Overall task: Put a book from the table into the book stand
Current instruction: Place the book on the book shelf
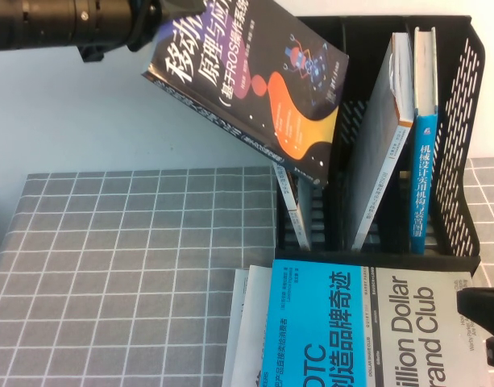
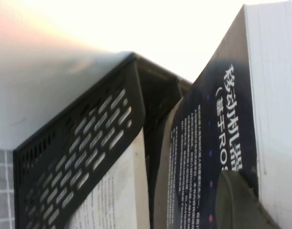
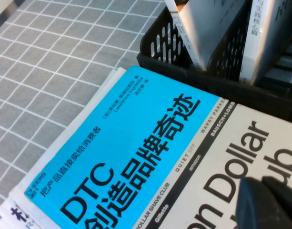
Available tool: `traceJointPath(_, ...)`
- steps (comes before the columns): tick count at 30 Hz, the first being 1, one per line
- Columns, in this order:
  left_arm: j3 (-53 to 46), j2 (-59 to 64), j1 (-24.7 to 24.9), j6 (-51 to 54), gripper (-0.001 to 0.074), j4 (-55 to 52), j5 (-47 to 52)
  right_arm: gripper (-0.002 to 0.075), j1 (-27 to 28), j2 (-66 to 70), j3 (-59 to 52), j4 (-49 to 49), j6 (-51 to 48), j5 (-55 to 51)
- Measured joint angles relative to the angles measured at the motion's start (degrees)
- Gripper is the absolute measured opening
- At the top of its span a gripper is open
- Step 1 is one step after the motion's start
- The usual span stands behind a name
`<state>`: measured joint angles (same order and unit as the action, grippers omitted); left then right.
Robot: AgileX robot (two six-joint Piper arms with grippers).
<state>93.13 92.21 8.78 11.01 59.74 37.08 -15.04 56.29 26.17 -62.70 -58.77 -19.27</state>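
Book [image 1: 263,89] held tilted in the air at the rack's 10 o'clock corner, by the left gripper [image 1: 146,36] at the frame's 11 o'clock. Book stand [image 1: 460,145] holds upright volumes. Right gripper [image 1: 484,318] at 4 o'clock over the cyan book [image 1: 351,330] on the table [image 1: 126,266].

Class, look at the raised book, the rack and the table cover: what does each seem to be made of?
Book, held up at the rack by the left tool: paper with a glossy printed cover, going by the white page edge and sheen. Rack: probably moulded black plastic, with even slots and a dull shine. Table cover: likely matte grey cloth with a white grid. Right tool hovers over the cyan book.
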Motion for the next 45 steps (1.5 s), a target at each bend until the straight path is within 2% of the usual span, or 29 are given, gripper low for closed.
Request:
traceJointPath(22,0.0,1.65,0.0,0.47,0.0118,0.41,-0.12,-0.0003,0.0,0.0,0.0,0.04,0.64,-4.29)
traceJointPath(27,0.0,3.1,0.15,3.6,0.0118,0.52,-0.26,-0.0003,0.0,0.0,0.0,0.04,0.64,-4.67)
traceJointPath(34,0.0,5.07,4.89,11.53,0.0118,-0.2,-2.87,-0.0003,0.0,0.0,0.0,-1.72,0.73,-4.14)
traceJointPath(45,0.22,7.3,12.02,16.06,0.0118,-10.3,-11.09,-0.0003,0.0,0.0,0.0,-4.65,0.73,-4.26)
